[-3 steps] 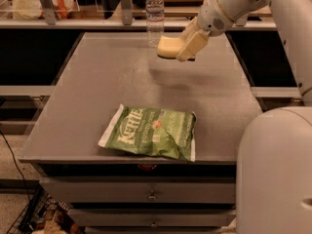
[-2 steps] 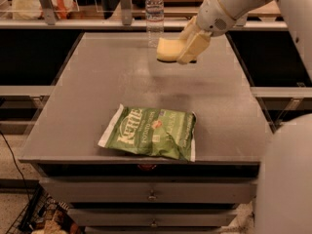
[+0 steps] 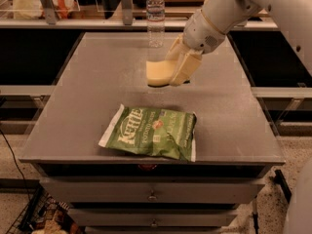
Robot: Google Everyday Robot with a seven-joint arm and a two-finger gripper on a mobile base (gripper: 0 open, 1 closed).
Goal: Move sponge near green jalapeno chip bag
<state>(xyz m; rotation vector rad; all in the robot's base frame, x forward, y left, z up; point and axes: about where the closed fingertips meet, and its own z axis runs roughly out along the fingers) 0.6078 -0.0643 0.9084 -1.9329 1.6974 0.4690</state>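
Above the middle of the grey table [image 3: 73, 111], a little toward its far side, we see the gripper [image 3: 171, 71] at the end of the white arm [image 3: 234, 6], which comes down from the upper right. Its cream-coloured fingers [image 3: 184, 68] point down and to the left, and they are closed on the sponge [image 3: 157, 73], so the jaws hold it between them. The sponge is pale yellow and sits on the left side of the gripper, with its lower edge well above the table top. The dark strip under it is its own underside, and it hangs clear of the surface.

Nearer to the front edge of the table lies the green jalapeno chip bag [image 3: 151, 132]. It is flat and crinkled, with white "Kettle" lettering on its left part and white sealed ends. The bag is turned a little, so that its right end reaches close to the front edge. Between the sponge and the bag we see a strip of bare table; the two are near each other but apart, and the sponge is behind the bag, toward its right half.

At the far edge of the table stands a clear water bottle [image 3: 155, 16], upright, behind the gripper and to its left. Under the table top we see drawers [image 3: 152, 195] with small handles.
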